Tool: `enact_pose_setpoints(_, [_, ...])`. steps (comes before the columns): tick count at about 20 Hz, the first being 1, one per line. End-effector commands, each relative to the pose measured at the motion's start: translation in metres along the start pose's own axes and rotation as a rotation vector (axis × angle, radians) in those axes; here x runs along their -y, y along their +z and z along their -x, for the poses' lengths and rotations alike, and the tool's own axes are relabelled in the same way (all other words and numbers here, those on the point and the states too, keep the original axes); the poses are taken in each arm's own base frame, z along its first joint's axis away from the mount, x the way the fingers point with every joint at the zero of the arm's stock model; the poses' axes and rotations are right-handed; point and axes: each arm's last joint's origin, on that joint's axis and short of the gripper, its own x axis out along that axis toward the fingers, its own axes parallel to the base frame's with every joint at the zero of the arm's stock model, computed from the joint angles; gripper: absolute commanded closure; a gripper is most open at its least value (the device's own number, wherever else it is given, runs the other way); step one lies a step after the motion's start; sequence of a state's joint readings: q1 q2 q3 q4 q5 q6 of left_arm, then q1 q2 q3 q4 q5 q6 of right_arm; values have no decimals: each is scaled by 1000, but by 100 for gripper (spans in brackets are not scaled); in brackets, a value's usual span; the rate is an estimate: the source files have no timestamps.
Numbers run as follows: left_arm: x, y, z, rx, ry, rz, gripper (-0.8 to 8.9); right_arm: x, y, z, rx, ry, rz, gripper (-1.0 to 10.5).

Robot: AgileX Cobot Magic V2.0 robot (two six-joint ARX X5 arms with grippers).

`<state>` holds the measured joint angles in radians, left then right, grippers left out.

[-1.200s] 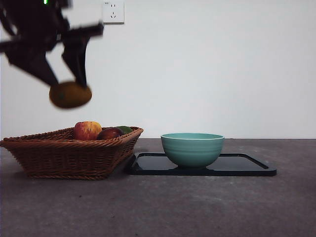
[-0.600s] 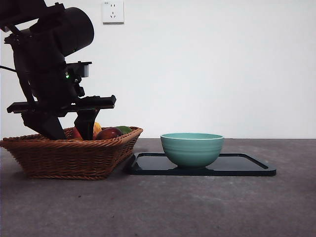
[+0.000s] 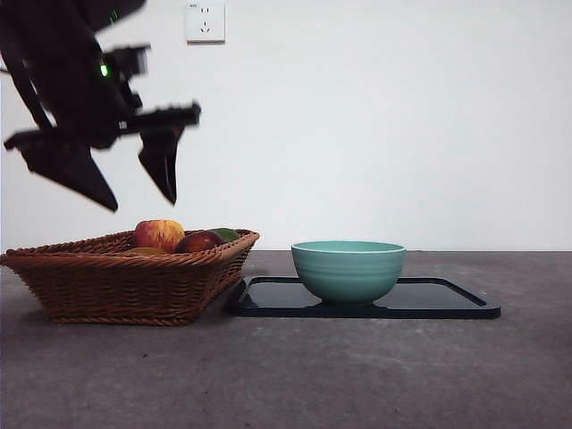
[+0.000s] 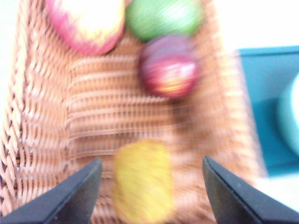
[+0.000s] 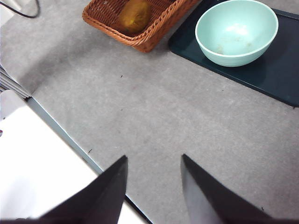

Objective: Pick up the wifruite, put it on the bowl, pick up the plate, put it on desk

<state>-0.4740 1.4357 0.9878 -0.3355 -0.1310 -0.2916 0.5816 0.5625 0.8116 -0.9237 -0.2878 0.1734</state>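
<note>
The wifruite [image 4: 142,182], a dull orange-brown oval, lies on the floor of the wicker basket [image 3: 125,277]; it also shows as the wifruite [image 5: 134,15] in the right wrist view. My left gripper [image 3: 143,204] hangs open and empty above the basket, with the fruit below between its jaws [image 4: 152,161] and apart from them. The teal bowl [image 3: 348,268] stands empty on the plate [image 3: 447,302], a flat black tray on the desk [image 3: 313,375]. My right gripper [image 5: 154,157] is open over bare desk, away from everything.
In the basket also lie a red-and-yellow apple [image 3: 158,234], a dark red fruit [image 3: 198,241] and a green fruit [image 3: 227,234]. The basket's right rim nearly touches the plate. A white surface [image 5: 42,168] borders the desk's edge near the right gripper.
A second ago the left gripper held the wifruite above the basket. It then went down into the basket and has come up open, with the fruit left lying inside.
</note>
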Motion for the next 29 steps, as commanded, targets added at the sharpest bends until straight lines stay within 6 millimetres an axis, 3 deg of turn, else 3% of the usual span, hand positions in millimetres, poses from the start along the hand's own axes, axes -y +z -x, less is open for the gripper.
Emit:
enact_pose_setpoints(1, [3, 7, 27, 28, -106, -42, 469, -1, 3, 2, 15, 6, 2, 766])
enact_pose_setpoints(6, [-2, 1, 99, 52, -347, -142, 469, -1, 3, 2, 16, 3, 2, 766])
enact_pose_setpoints(11, [-8, -14, 137, 34, -469, -234, 469, -1, 3, 2, 17, 0, 2, 766])
enact_pose_setpoints(17, [-12, -31, 147, -85, -577, -337, 469, -1, 3, 1, 16, 0, 1, 766])
enact_pose_setpoints(29, [-12, -32, 147, -88, -582, -342, 469, -1, 5, 1, 37, -19, -57, 765])
